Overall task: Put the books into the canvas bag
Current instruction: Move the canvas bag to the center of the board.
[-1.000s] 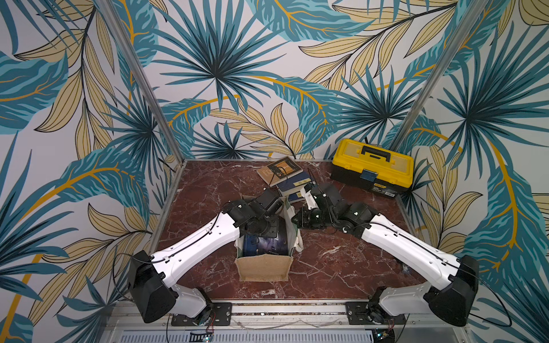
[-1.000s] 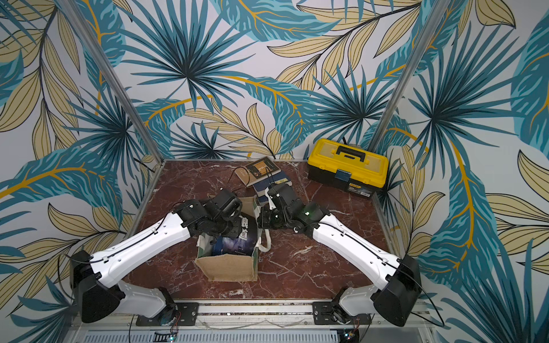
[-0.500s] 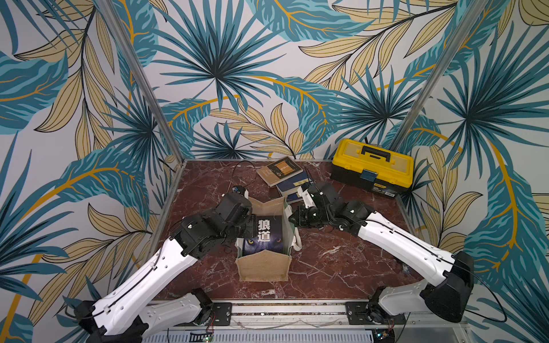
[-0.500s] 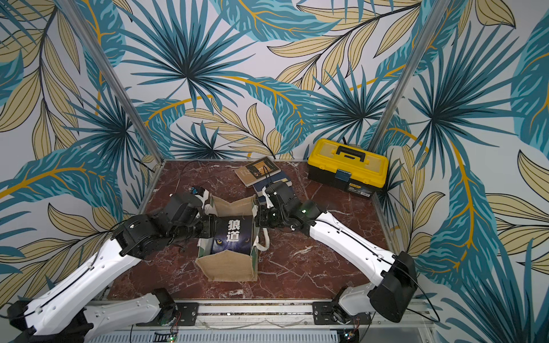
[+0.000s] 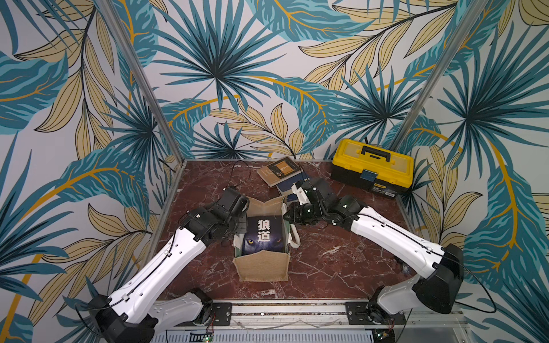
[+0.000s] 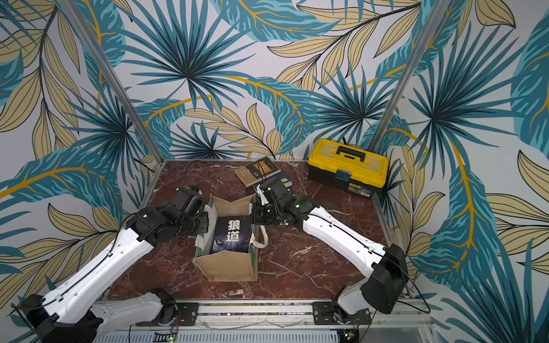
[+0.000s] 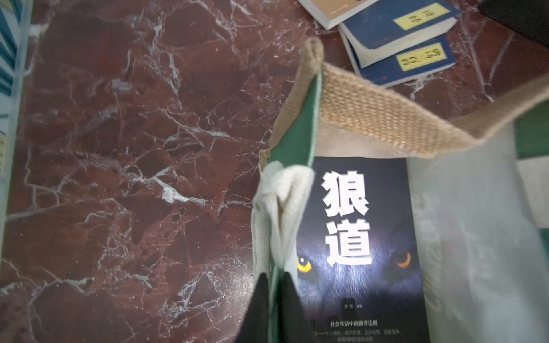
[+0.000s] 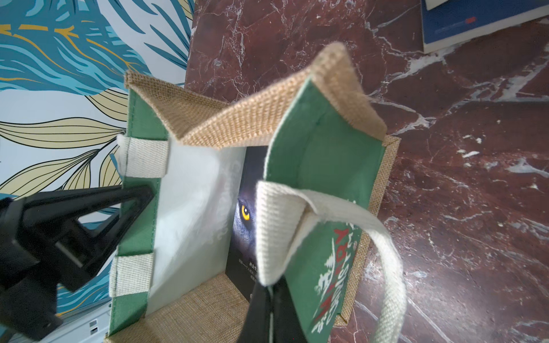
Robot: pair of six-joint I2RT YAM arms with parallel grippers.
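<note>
The bag [image 5: 261, 268] sits open in the middle of the counter [image 5: 326, 261] with a wolf-cover book [image 5: 263, 234] inside, the left gripper [image 7: 274, 279] pinched shut on its left wall and the right gripper [image 8: 271, 292] shut on its right wall. More books [image 5: 280, 172] lie just beyond it, with a yellow toolbox [image 5: 372, 166] far right. Only the left wrist view shows the yellow labels on the navy books [image 7: 398, 32].

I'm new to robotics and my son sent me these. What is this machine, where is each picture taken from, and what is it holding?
A white left arm and right arm stand at a marble table. Both top views look down from above. Each wrist view comes from a camera on one arm. The left end effector and right end effector are each shut on a side wall of the canvas bag, on opposite sides. A wolf-cover book sits inside. A tan book and navy books lie beyond it, and a yellow toolbox sits in the far corner.
</note>
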